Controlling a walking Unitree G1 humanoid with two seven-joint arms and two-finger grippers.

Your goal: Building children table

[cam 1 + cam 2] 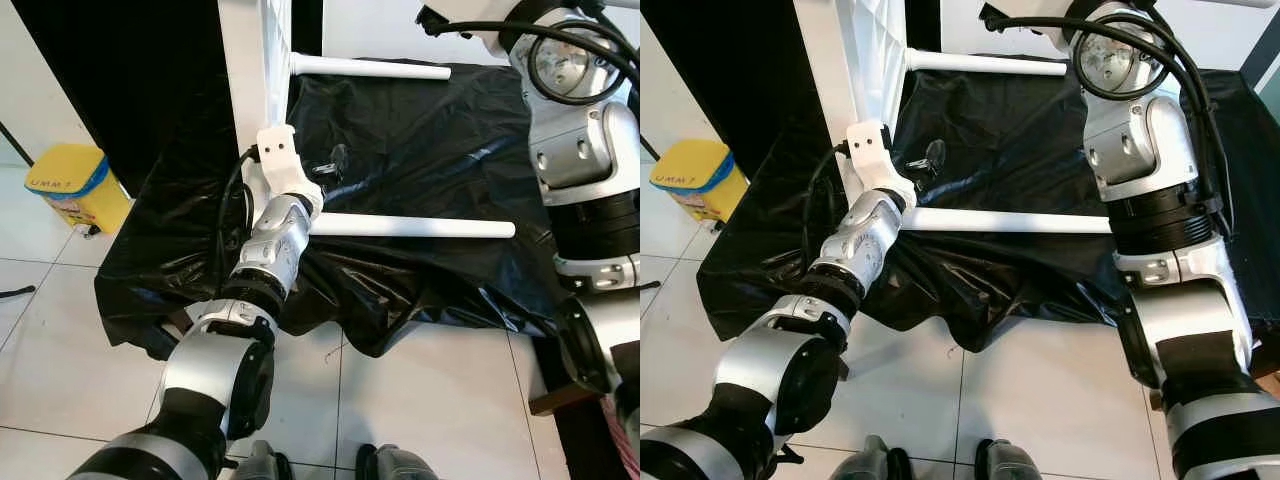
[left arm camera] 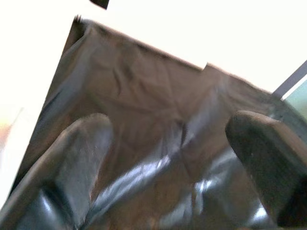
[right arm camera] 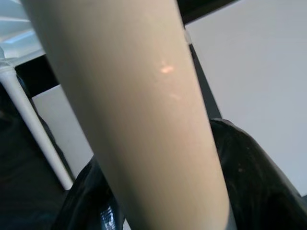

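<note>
Spread wide, the left gripper's (image 2: 168, 158) fingers (image 2: 72, 163) hang over the black sheet (image 1: 420, 150), holding nothing. Whether the right gripper is closed cannot be told; a pale leg (image 3: 139, 110) fills its camera. The white table (image 1: 250, 80) lies tipped, legs (image 1: 410, 227) horizontal. It is judged light, rigid and smooth, best gripped mid-leg. Its top is cropped.
</note>
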